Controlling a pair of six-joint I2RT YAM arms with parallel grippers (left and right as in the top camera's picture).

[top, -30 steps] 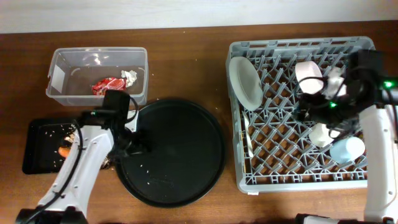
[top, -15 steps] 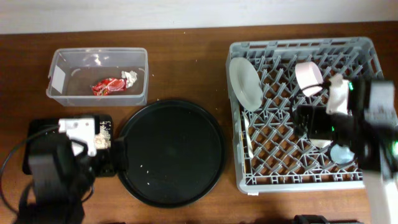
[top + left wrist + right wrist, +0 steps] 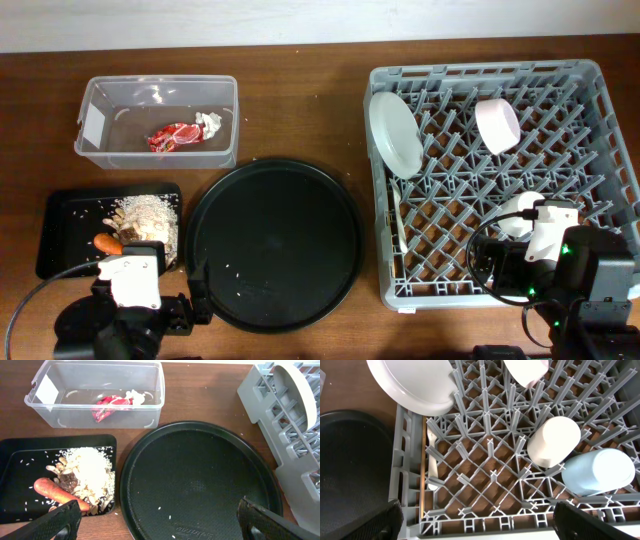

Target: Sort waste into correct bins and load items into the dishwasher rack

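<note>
**Both claws empty; sorting looks done**

Nearest you, your left claw (image 3: 160,527) and right claw (image 3: 480,522) hang wide and empty, either side of the large round black tray (image 3: 275,215). Left of it, the shallow black rectangular tray (image 3: 65,225) takes food: the orange carrot (image 3: 52,492). Beyond-left, the clear plastic rectangular tub (image 3: 228,100) takes the red crinkled wrapper (image 3: 175,137). To its right, pegs in the large square grey plastic rack (image 3: 600,100) prop the pale round plate (image 3: 393,132) upright.

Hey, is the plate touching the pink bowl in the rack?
Apart. The overhead view shows the plate standing at the left side of the rack and the pink bowl further right, with bare lattice between them.

Wooden table (image 3: 300,100): clear tub (image 3: 120,130), black tray (image 3: 65,240), round tray (image 3: 275,245), rack (image 3: 450,230).
</note>
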